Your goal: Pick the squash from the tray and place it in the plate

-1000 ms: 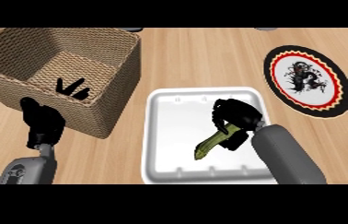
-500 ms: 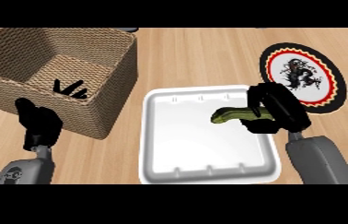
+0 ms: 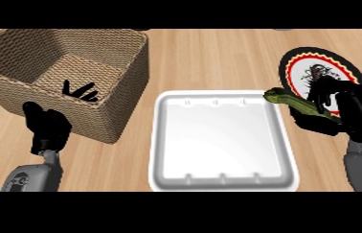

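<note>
Head view: the squash (image 3: pixel 291 101), a long green vegetable, is held off the counter at the right side of the scene, lying slanted with its stem end pointing left and far, toward the tray's far right corner. The right hand (image 3: pixel 331 107) is clamped on it, black fingers curled round its right half so that only the left part of the squash shows. The squash sits between the tray and the plate, its free end just above the tray's right rim and the held end over the plate's near left edge.

The plate (image 3: pixel 305 65) lies at the far right of the wooden counter (image 3: pixel 212 54). It is round with a black rim, a red ring and a white middle carrying a dark drawing; the right hand covers its near part. The tray (image 3: pixel 222 179) is white, rectangular with rounded corners, and lies in the middle near part of the counter, just left of the hand, with small ridges along its far and near inner walls.

To the left stands a woven basket (image 3: pixel 120 102), brown and square, its open top showing the left hand's black fingertips inside the near wall. The left hand (image 3: pixel 48 126) shows near the basket's near left wall, fingers relaxed and apart, holding nothing, its grey forearm rising from the lower left edge.
</note>
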Available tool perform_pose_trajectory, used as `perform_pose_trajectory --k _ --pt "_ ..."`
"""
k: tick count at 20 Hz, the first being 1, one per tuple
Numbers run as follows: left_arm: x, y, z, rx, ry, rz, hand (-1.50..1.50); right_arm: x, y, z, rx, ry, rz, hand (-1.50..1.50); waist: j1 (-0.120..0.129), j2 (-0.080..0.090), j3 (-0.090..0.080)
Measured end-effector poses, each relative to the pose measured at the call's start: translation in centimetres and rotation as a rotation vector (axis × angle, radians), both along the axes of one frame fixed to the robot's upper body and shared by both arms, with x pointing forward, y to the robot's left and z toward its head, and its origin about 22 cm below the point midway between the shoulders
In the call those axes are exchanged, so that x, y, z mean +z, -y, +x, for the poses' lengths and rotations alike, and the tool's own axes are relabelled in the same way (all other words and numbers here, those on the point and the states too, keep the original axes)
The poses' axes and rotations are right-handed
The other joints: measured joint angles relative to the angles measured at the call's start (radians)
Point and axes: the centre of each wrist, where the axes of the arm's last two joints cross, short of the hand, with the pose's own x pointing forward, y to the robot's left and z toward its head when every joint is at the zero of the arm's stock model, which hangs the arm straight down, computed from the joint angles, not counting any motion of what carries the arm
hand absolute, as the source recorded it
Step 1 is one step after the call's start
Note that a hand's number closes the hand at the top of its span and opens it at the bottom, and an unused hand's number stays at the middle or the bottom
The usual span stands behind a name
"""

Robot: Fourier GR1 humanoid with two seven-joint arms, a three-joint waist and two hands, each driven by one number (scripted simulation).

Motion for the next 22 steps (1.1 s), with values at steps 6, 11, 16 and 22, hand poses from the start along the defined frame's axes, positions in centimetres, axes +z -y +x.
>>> perform_pose_trajectory --k 6,11,16,22 --pt "0.3 0.2 0.7 -0.017 0.003 0.005 0.00 0.3 5.1 1.9 -0.109 -0.021 0.053 1.50 0.015 0.005 0.000" --pt "0.1 0.8 0.9 -0.026 0.010 0.003 0.00 0.0 9.6 3.7 -0.166 -0.035 0.056 1.50 0.023 0.006 0.001" --pt "0.4 1.3 1.5 -0.040 0.016 0.001 0.00 -1.3 12.7 4.7 -0.198 -0.099 -0.007 1.50 0.035 0.011 0.002" --pt "0.4 1.3 1.8 -0.051 0.024 -0.004 0.00 -1.9 14.9 5.2 -0.183 -0.283 0.028 -1.50 0.055 0.019 0.003"
